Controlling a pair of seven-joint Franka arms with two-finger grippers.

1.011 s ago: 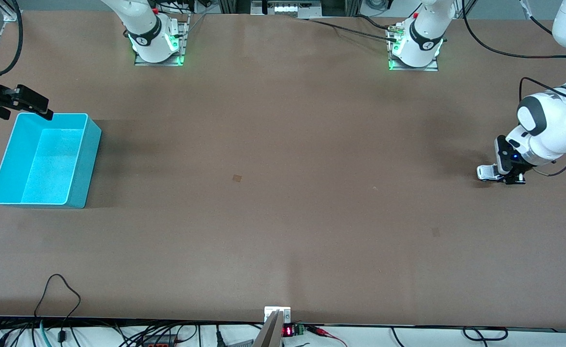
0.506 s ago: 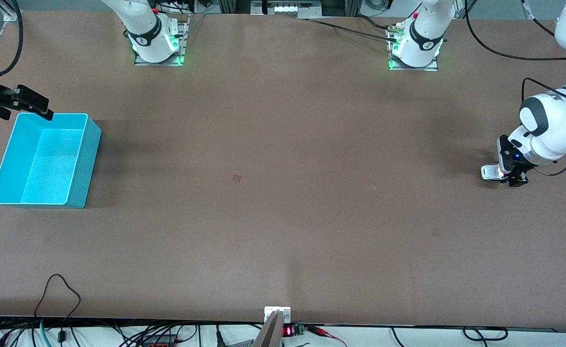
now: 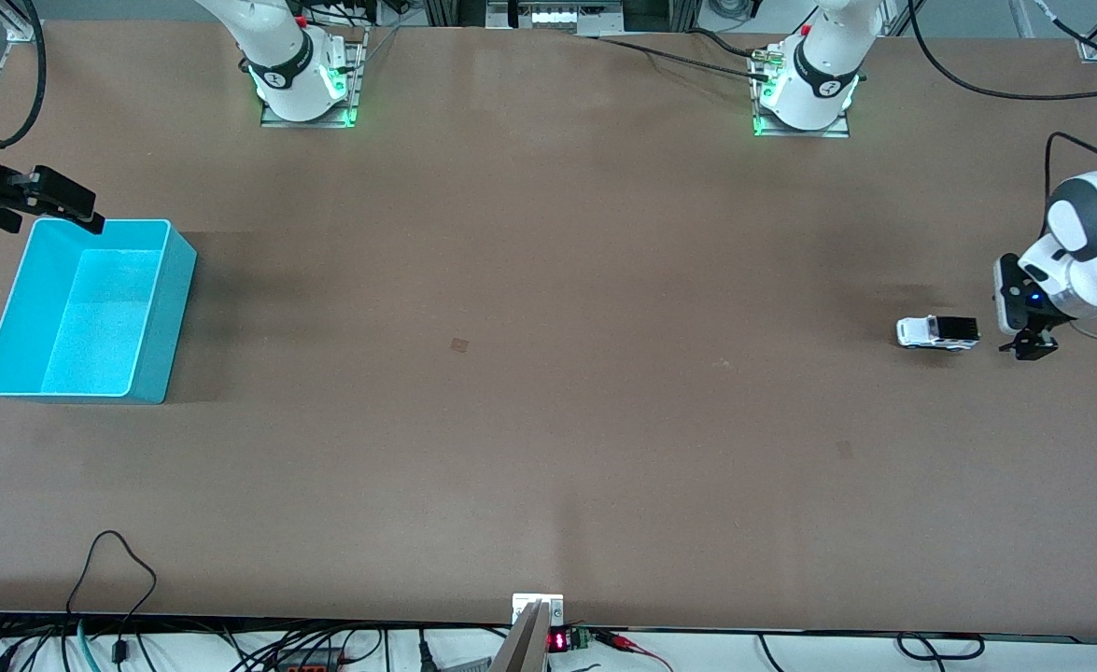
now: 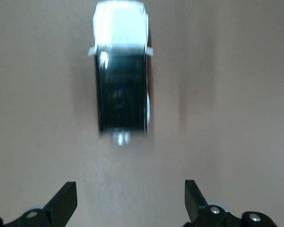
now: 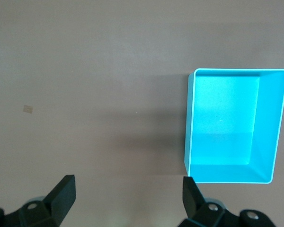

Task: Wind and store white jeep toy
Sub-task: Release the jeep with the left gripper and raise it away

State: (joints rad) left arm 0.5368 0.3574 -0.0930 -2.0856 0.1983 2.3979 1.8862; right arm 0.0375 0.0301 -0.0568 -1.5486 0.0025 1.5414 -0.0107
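Note:
The white jeep toy with a black roof stands free on the brown table toward the left arm's end. In the left wrist view it is blurred and lies apart from the fingers. My left gripper is open and empty, just beside the jeep toward the table's end; its fingertips frame bare table. The turquoise bin is empty at the right arm's end, also in the right wrist view. My right gripper is open and empty, waiting in the air over the bin's rim.
A small tan mark lies mid-table. Cables lie along the table edge nearest the camera. Both arm bases stand along the top.
My left gripper let go of the jeep and pulled back toward the table's end. The jeep has rolled away from it toward the table's middle. The right arm has not moved.

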